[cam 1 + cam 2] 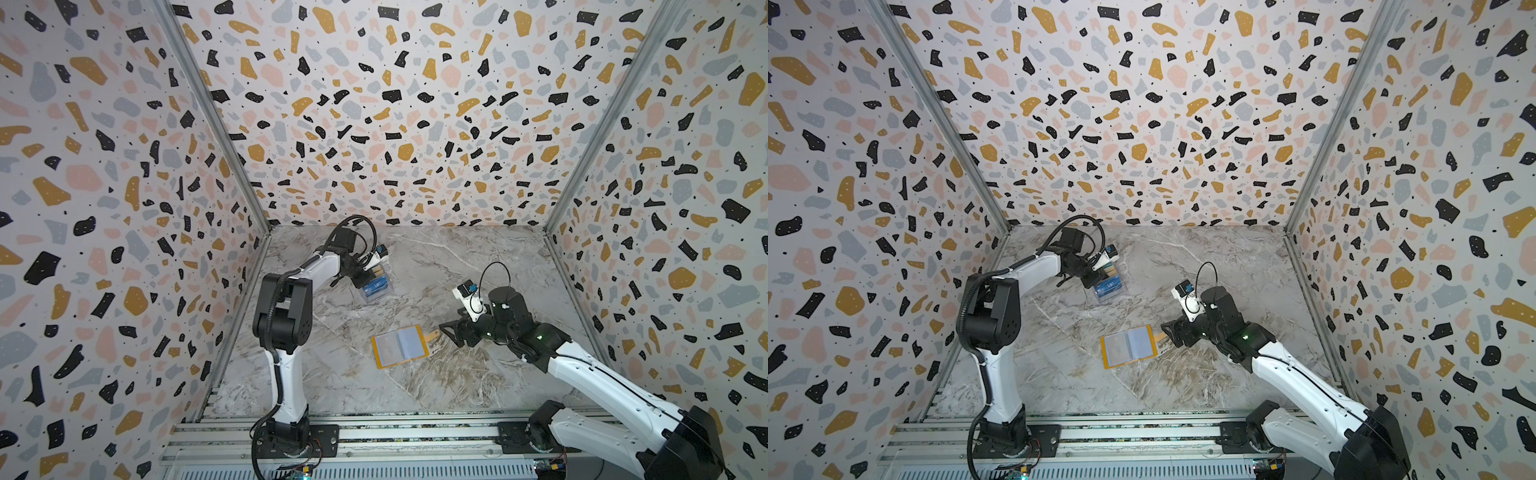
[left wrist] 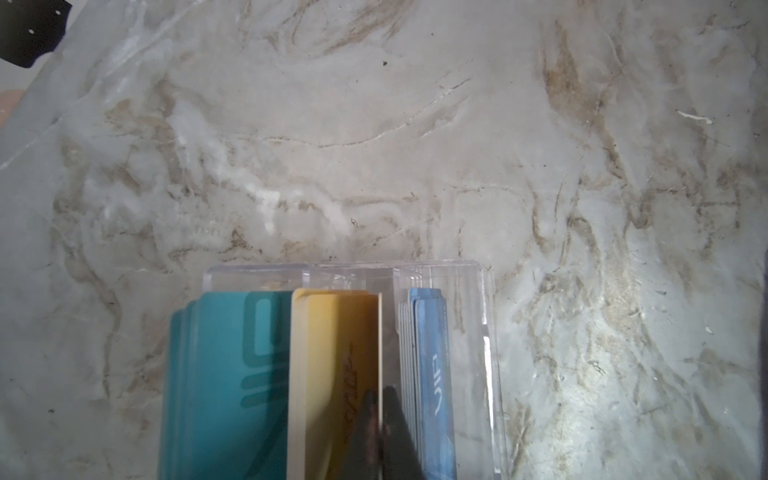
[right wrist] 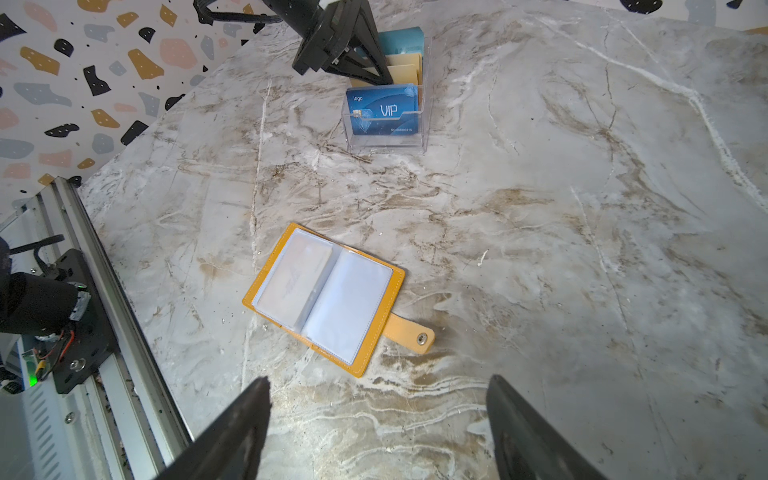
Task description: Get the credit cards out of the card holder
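One card holder (image 3: 324, 297); credit cards (image 3: 384, 110), three stacks

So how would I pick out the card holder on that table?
Start at the marble table. Near its middle, well apart from the clear box of upright cards, lies the card holder. It alone is flat and open like a booklet, with a mustard-yellow border, pale plastic sleeves and a snap tab.

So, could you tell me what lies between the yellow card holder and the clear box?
Only bare marble table, shown in the right wrist view.
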`<state>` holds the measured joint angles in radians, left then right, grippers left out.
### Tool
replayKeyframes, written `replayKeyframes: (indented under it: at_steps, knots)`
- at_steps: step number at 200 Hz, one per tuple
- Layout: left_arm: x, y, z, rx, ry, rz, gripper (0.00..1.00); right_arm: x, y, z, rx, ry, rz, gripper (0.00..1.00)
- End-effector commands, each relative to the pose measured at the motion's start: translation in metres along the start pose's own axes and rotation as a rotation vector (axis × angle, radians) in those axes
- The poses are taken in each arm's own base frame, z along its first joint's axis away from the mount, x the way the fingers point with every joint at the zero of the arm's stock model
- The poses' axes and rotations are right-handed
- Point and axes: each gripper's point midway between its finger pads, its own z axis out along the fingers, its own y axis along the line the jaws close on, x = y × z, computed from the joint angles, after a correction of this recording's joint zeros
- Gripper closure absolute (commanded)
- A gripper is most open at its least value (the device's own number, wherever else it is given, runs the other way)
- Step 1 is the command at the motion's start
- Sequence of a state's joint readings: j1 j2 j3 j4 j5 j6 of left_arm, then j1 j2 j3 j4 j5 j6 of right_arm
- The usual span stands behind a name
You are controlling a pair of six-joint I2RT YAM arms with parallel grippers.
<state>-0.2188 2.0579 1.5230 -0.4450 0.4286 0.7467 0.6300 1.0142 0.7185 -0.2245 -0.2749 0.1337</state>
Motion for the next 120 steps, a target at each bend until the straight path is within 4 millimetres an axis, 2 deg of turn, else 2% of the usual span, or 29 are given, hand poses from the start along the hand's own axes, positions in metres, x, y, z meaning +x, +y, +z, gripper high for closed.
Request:
replayKeyframes:
  at_steps: [1,40,120]
  knots:
    - [-0.009,0.007,-0.003,-0.010,-0.027,-0.003,0.89,0.000,0.001,-0.003,0.003,-0.009,-0.003,0.18]
    - [-0.012,0.009,-0.006,-0.022,-0.035,-0.009,0.83,-0.001,0.002,-0.003,0.002,-0.011,-0.006,0.18]
    - [-0.020,0.014,-0.018,-0.065,-0.048,-0.005,0.82,-0.002,0.002,-0.004,0.000,-0.015,-0.009,0.18]
